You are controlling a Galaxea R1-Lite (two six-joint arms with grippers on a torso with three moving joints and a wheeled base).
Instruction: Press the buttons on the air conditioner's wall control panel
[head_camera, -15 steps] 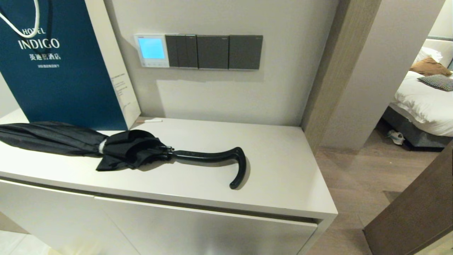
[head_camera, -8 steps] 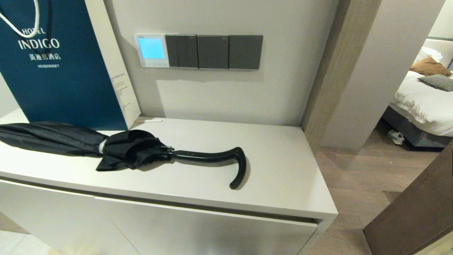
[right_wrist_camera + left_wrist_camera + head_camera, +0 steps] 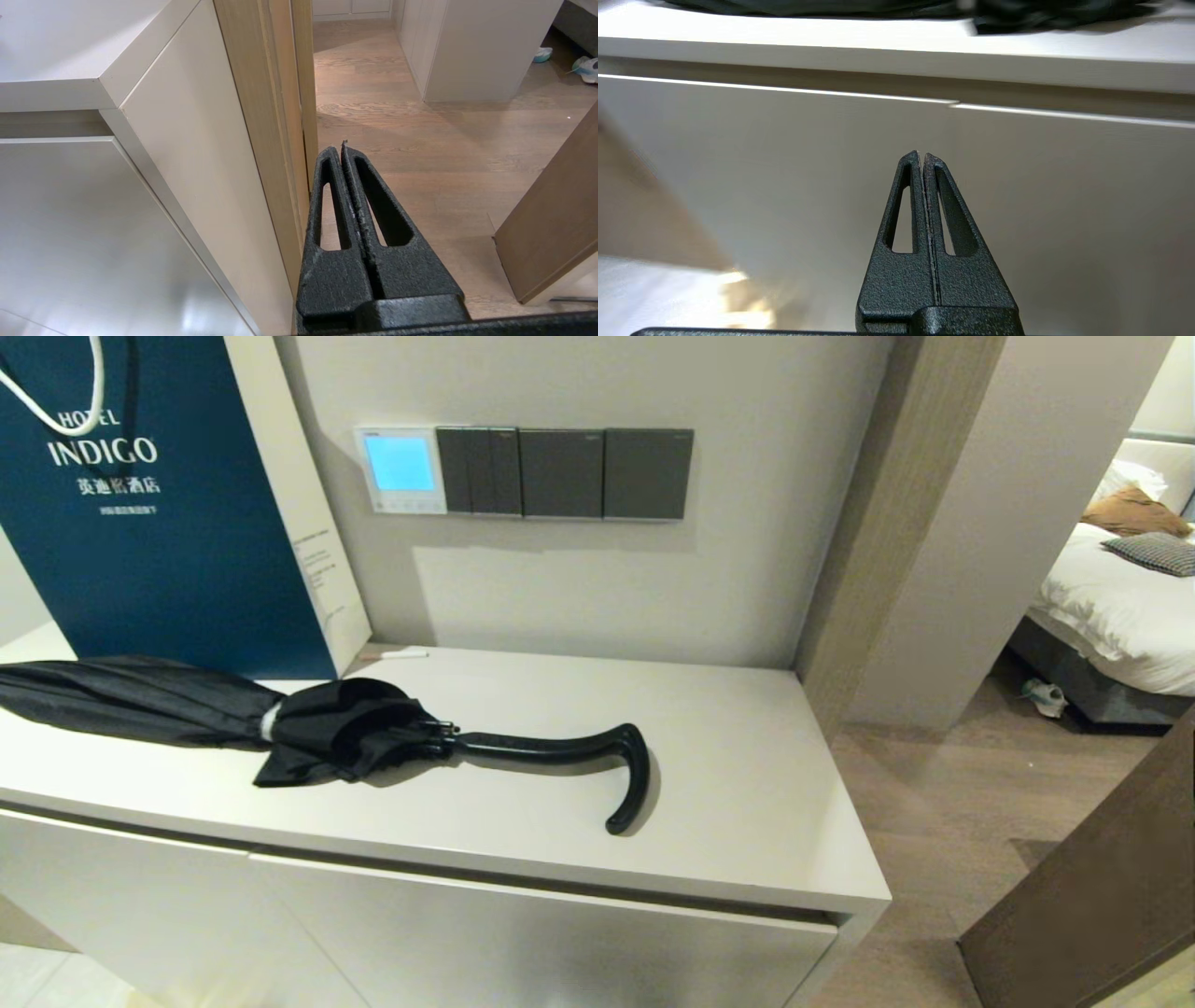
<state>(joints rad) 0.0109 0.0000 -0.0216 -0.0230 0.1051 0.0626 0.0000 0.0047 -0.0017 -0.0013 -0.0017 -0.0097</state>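
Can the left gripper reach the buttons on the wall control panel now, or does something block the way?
Probably yes. The left gripper is low before the cabinet front. The buttons face open air; the umbrella lies flat below.

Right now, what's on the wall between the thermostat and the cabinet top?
Nothing: in the head view the wall below the thermostat is bare down to the cabinet top. The umbrella lies further forward.

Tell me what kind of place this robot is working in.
Most likely a hotel room entryway: a Hotel Indigo paper bag stands on the cabinet, a thermostat hangs by switch plates, and a made bed shows beyond.
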